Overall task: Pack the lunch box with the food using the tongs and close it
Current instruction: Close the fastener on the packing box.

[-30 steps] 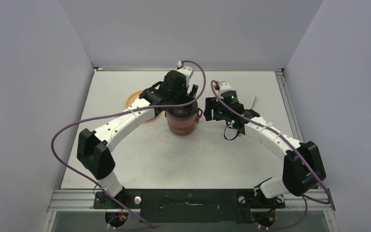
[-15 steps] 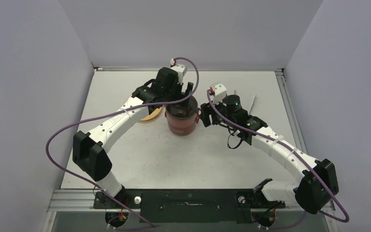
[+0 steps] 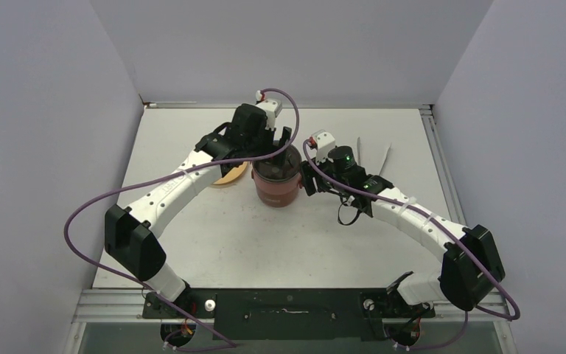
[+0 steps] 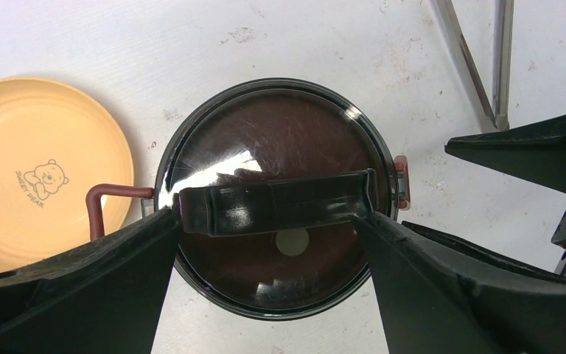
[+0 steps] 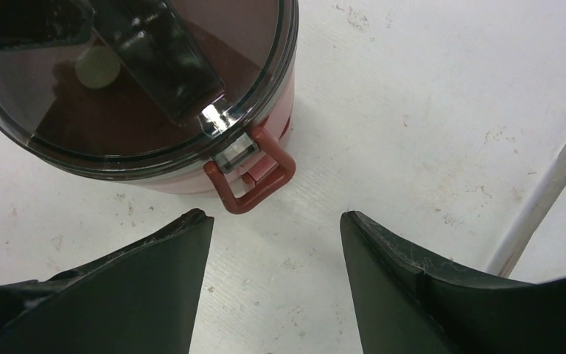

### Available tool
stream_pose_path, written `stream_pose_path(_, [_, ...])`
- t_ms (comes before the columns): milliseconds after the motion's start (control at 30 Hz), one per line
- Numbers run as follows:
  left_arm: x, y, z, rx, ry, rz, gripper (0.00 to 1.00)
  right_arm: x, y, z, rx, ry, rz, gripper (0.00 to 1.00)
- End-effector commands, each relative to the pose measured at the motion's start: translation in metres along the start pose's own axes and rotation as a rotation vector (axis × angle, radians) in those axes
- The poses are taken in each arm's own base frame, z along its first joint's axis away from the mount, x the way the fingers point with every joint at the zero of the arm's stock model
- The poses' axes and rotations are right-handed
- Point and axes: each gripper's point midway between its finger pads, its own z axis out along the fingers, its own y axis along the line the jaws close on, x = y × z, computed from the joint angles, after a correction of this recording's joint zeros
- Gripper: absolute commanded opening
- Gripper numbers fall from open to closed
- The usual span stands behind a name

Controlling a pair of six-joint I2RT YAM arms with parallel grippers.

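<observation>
Lunch box lidded. Left gripper over lid, jaws wide apart. Right gripper just right, jaws apart by side handle

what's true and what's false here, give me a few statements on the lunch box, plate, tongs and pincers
1. The grey translucent top lid sits on the round maroon lunch box. True.
2. The left pincer is shut on the lid's black handle. False: it stands open, straddling the handle.
3. The shallow yellow-orange plate sits on top of the lunch box. False: it lies on the table beside it.
4. The long silver metal tongs lie on the table, in neither pincer. True.
</observation>
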Motion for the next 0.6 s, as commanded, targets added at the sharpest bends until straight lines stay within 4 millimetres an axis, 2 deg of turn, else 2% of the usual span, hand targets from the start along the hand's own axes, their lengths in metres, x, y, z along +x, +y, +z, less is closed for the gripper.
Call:
stream_pose_path(0, [-0.0206,-0.0034,-0.0133,0.028,-0.077,-0.022,0.97,-0.0193,-0.0003,0.0063,0.021,-0.076,0.009,0.65])
stream_pose_path(567, [-0.0191,-0.0039,-0.0124,0.036,-0.068,-0.021,0.97,-0.0163,-0.0091,0.0124,0.074,-0.071,0.027,0.64])
